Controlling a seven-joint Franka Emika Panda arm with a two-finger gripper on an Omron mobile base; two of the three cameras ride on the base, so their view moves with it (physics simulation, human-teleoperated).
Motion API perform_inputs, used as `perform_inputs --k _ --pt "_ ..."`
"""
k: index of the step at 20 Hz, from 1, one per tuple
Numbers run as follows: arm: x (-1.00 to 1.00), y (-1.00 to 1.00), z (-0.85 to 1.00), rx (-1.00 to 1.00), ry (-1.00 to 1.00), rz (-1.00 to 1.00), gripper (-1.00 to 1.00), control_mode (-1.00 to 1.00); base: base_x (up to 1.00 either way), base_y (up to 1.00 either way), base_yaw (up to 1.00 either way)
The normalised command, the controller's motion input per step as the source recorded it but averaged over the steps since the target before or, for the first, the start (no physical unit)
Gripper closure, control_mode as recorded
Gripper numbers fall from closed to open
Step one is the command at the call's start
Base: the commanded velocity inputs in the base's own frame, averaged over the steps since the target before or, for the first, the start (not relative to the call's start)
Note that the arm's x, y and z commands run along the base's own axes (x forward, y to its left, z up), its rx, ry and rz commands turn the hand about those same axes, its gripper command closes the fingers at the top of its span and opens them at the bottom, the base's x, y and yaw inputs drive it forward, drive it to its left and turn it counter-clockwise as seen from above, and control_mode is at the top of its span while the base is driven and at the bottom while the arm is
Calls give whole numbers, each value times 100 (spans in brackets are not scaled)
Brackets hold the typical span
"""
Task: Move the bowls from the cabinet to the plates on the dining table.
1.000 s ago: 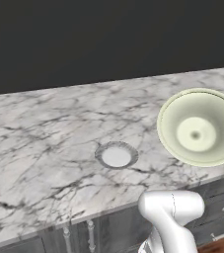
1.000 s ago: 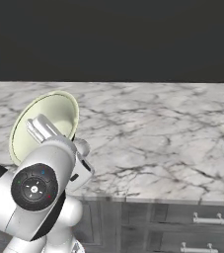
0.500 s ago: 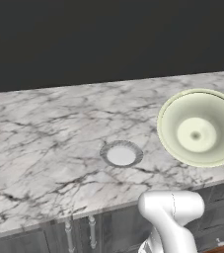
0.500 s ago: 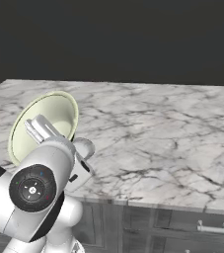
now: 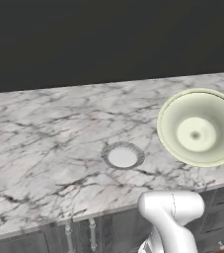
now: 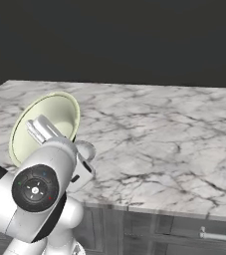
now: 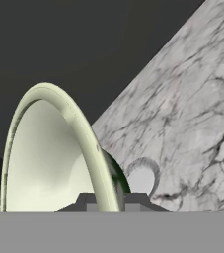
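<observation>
We see a pale green bowl [image 5: 198, 127] held up in the air above the near edge of a white marble table [image 5: 44, 143], tipped on its side so its hollow faces the left base camera. In the hand view the gripper [image 7: 109, 200] is clamped on the bowl's rim, one finger on each side of the wall. From the right base view the bowl [image 6: 45, 127] stands on edge just behind the white arm [image 6: 40, 194]. A small round plate [image 5: 123, 155] lies flat on the table, left of the bowl and apart from it.
</observation>
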Motion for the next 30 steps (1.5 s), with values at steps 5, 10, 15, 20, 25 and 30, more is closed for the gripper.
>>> perform_inputs --k 5,10,15,20,25,30 --pt "0 0 0 0 0 0 100 100 57 0 -5" --pt "0 0 0 0 0 0 100 100 36 0 -3" --pt "0 0 0 0 0 0 100 -100 0 0 0" --pt "18 8 -2 0 0 0 100 -100 0 0 0" --pt "47 21 -9 2 1 0 100 -100 0 0 0" --pt "57 25 -19 2 4 0 100 -100 0 0 0"
